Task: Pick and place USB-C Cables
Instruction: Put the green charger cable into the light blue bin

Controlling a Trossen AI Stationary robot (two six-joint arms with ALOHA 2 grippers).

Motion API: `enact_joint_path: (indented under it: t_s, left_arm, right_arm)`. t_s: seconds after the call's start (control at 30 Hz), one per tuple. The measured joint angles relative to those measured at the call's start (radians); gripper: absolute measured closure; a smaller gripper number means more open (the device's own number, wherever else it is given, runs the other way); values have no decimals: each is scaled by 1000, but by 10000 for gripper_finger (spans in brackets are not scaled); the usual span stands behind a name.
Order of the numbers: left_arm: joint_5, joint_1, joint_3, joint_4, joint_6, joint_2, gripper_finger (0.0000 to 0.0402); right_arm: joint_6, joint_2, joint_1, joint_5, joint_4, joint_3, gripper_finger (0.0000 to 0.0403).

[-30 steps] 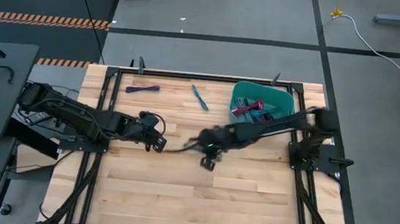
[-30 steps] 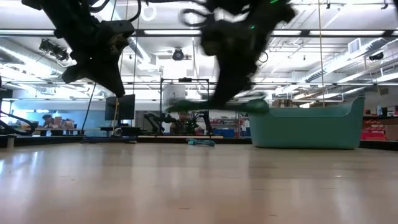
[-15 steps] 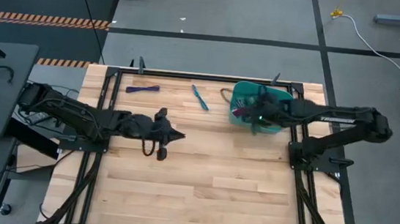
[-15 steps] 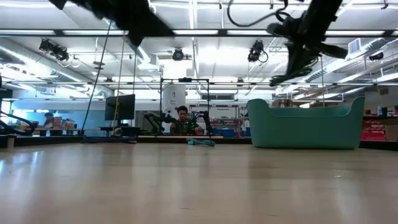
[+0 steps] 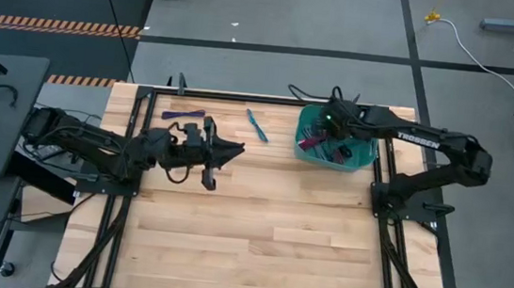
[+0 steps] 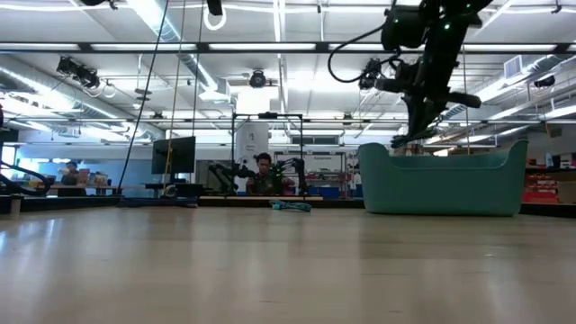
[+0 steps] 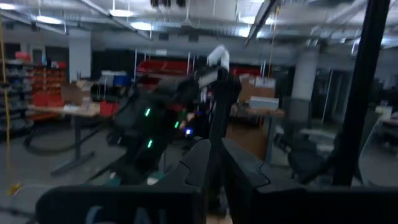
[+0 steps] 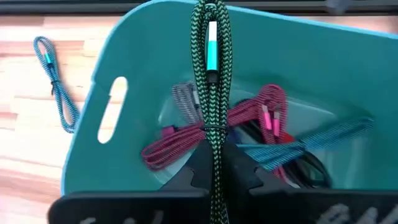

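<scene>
My right gripper (image 5: 330, 125) hovers over the teal bin (image 5: 364, 135) at the table's far right and is shut on a green braided cable bundle (image 8: 214, 74) with a teal plug. Maroon (image 8: 180, 142), grey (image 8: 185, 99), teal (image 8: 311, 142) and black cable bundles lie inside the bin. A teal cable (image 5: 257, 125) and a purple cable (image 5: 184, 114) lie flat on the table near its far edge. My left gripper (image 5: 236, 149) hangs in the air left of centre, slightly open and empty, with its fingers (image 7: 199, 163) pointing toward the bin. My right gripper pinches the green cable bundle between its two fingers at one end (image 8: 216, 155), just behind the bundle's tie. The fingers run along the bundle. The rest of it sticks out past the fingertips, lifted clear above the bin's inside.
A black frame (image 5: 243, 96) runs along the table's edges. The bin's walls (image 6: 441, 184) stand up at the far right. The wide wooden surface (image 5: 258, 229) toward the near edge is bare. A person (image 6: 262, 175) sits in the room beyond the far edge.
My right gripper carried the green cable up from the table's middle and toward the far right, ending above the bin. My left gripper moved toward the far edge and a little right, rising out of the low view.
</scene>
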Motion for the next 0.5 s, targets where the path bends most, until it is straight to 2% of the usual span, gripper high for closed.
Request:
enact_joint_path:
  t_s: [0.33,0.5]
  left_arm:
    - [0,0,0,-18,1,0,369]
    - [0,0,0,-17,1,0,364]
  right_arm:
    - [-118,173,-61,-109,135,0,385]
    - [-143,252,-78,-122,155,1,361]
